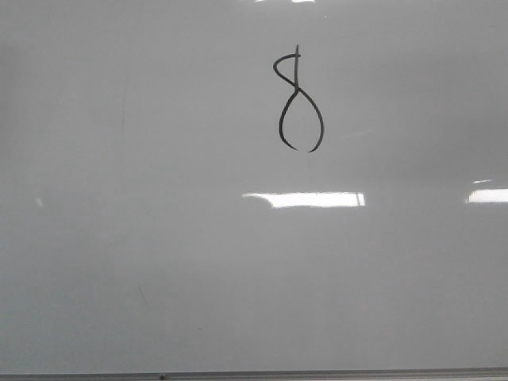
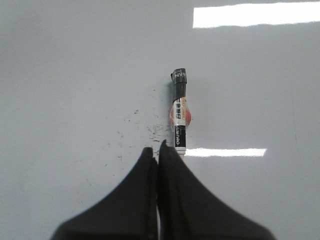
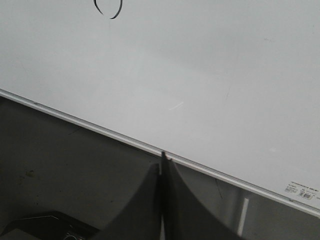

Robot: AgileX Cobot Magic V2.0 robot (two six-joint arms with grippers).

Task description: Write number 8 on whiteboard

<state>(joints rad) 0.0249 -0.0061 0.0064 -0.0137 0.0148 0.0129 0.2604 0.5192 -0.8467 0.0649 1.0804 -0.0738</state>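
One thin black hand-drawn number 8 sits on the large glossy pale grey-white whiteboard, toward twelve o'clock in the front view, its lower loop not quite closed at the base. My left gripper has its dark fingers pressed together; a black-and-white marker pen with a grey cap lies just beyond the tips toward one o'clock, its long axis running away from me, and I am not pinching its end. My right gripper is also pressed together, holding nothing, over the board's thin metal edge; the figure's base shows toward eleven o'clock. I judge the writing essentially done.
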